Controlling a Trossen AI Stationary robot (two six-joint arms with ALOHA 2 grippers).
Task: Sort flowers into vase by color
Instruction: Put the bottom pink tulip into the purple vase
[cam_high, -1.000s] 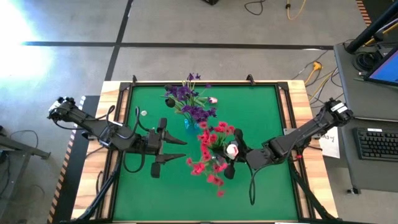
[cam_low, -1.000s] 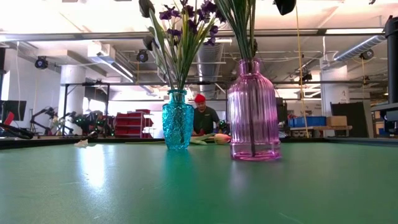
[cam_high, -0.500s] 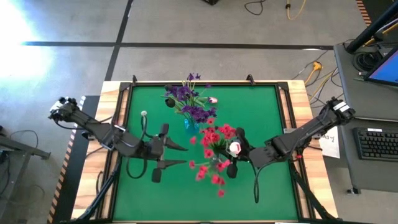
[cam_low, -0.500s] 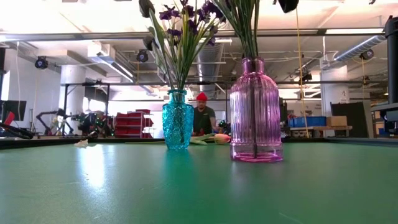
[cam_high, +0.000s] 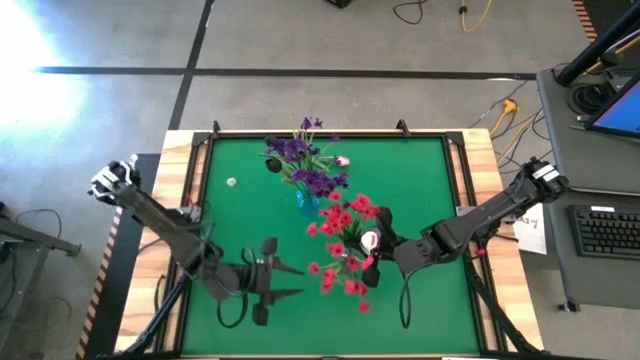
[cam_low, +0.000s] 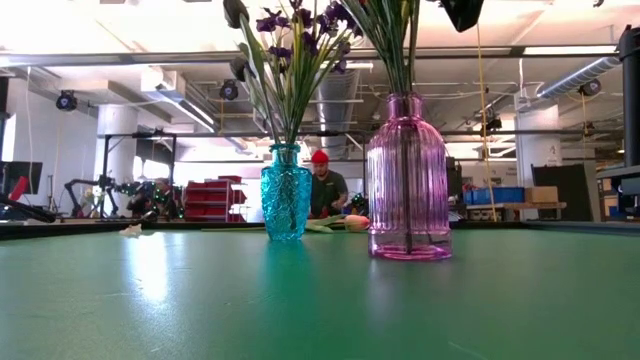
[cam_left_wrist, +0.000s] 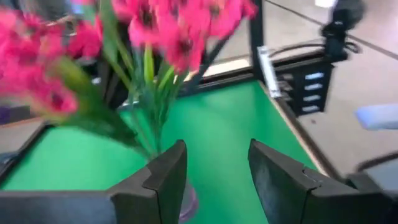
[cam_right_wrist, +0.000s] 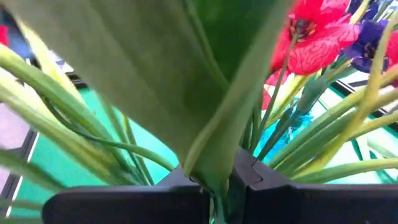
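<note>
Your right pincer pinches a white-pink tulip stem among red flowers; left pincer half-open, empty.

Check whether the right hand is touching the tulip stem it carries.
Touching. The right wrist view shows the right hand shut on the tulip's green stem, with both fingers pressed against its base.

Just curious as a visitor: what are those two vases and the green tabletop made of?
Pink vase and teal vase: probably glass, since both are see-through, glossy and ribbed or patterned; clear plastic is possible. Green tabletop: looks like a matte mat, with only soft reflections.
</note>
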